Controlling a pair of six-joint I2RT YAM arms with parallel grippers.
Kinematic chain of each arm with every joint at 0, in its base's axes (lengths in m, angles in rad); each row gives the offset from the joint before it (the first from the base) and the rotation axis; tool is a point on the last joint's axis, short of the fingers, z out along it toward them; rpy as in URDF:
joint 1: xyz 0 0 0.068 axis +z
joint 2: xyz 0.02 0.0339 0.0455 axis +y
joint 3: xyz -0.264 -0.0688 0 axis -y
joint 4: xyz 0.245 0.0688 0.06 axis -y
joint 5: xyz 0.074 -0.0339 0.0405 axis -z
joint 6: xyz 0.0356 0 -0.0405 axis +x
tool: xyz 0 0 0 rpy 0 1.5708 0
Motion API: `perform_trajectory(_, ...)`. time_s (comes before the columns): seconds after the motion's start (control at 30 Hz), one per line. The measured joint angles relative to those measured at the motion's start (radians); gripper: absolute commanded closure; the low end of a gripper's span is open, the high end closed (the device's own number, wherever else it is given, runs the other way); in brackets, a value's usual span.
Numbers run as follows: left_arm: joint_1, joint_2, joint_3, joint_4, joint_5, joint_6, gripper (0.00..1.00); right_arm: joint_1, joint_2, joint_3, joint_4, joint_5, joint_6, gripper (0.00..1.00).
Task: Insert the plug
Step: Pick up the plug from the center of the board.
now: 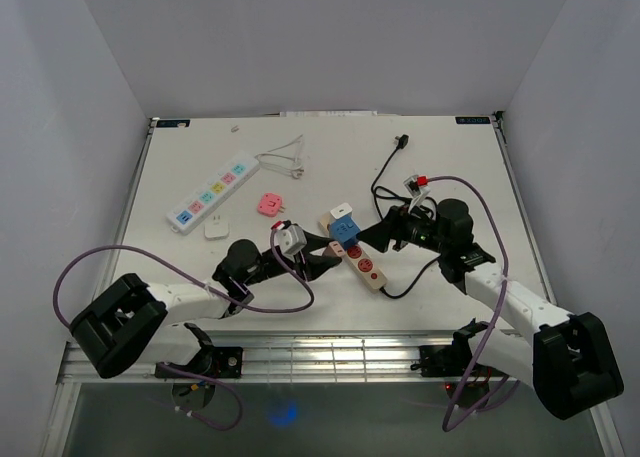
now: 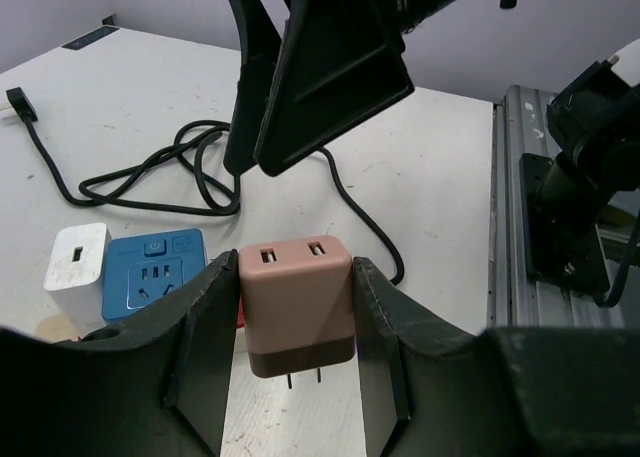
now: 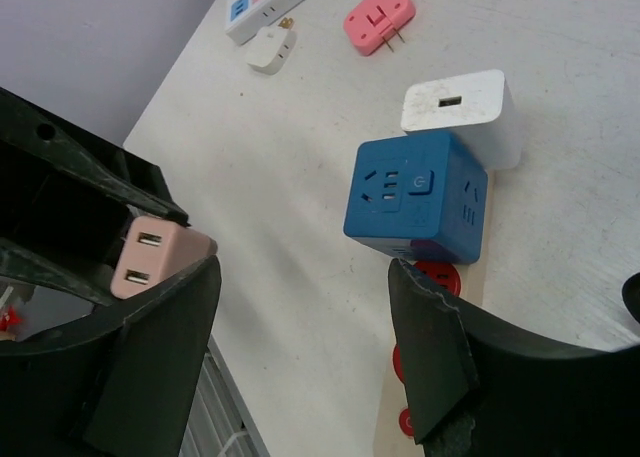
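A pink-and-brown two-prong plug (image 2: 297,302) hangs above the table, prongs pointing down, with my left gripper (image 2: 295,269) shut on its sides. From above, the plug (image 1: 291,239) sits just left of the beige power strip (image 1: 362,262) with red sockets. A blue cube adapter (image 3: 415,192) and a white adapter (image 3: 460,112) are plugged in at the strip's far end. My right gripper (image 3: 305,287) stands open over the strip's near side with nothing between its fingers. It faces the left gripper (image 1: 295,243), and the plug (image 3: 150,259) shows at its left.
A white power strip (image 1: 212,193) with coloured sockets lies at the back left. A small white plug (image 1: 216,229), a pink adapter (image 1: 269,204) and a white cable (image 1: 284,158) lie nearby. The beige strip's black cord (image 1: 385,182) loops at the back right.
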Motion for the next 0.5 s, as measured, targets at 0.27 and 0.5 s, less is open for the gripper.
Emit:
perform_trajectory(0.27,-0.053,0.048,0.014,-0.008,-0.031,0.149,1.0,0.0,-0.047,0.039,-0.062,-0.057,-0.008,0.26)
perform_trajectory(0.5,-0.084,0.079,0.05,-0.052,-0.077,0.229,1.0,0.026,-0.022,0.084,-0.138,-0.081,-0.035,0.26)
